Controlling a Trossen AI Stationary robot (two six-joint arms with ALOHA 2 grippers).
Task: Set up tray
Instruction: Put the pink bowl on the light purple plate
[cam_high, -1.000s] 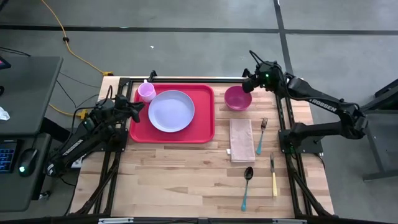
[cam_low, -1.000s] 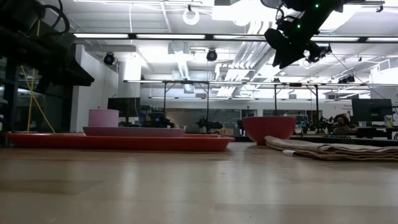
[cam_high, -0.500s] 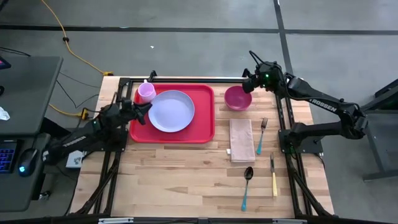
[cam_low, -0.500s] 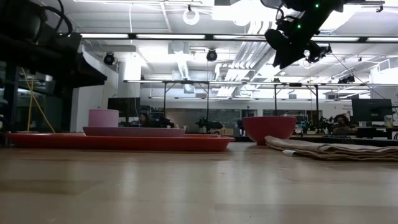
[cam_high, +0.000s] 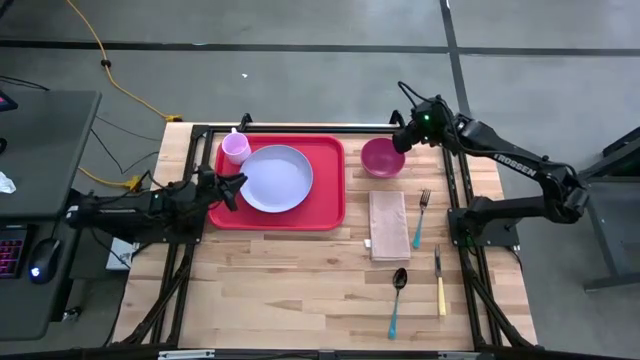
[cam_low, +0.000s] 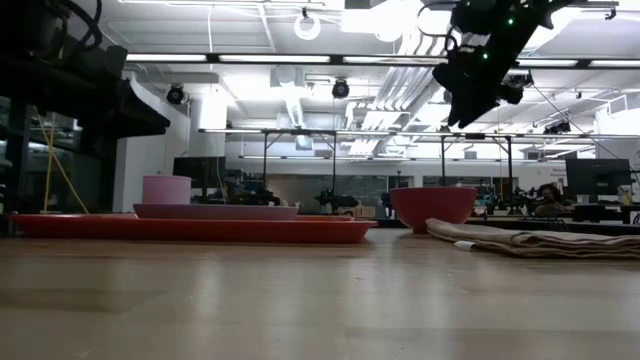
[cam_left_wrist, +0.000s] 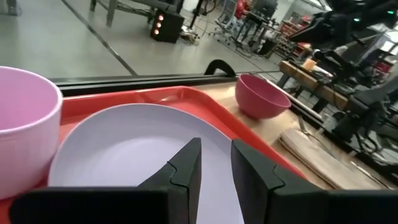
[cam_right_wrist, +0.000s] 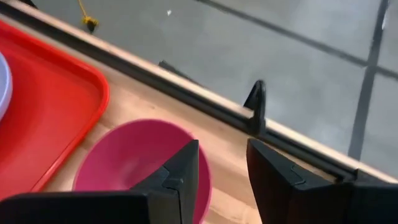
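The red tray (cam_high: 325, 180) sits far-left on the table with a lavender plate (cam_high: 274, 178) and pink cup (cam_high: 236, 147) on it. Left gripper (cam_high: 232, 190) hovers at the tray's left edge, fingers slightly apart, empty. Right gripper (cam_high: 401, 139) hangs above the magenta bowl (cam_high: 381, 158), fingers apart.

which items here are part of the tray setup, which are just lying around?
In the job:
tray, lavender plate and pink cup on it
magenta bowl, right gripper above it
napkin, fork, spoon, knife on the table
left gripper at the plate's edge

Lying about:
yellow cable on the floor
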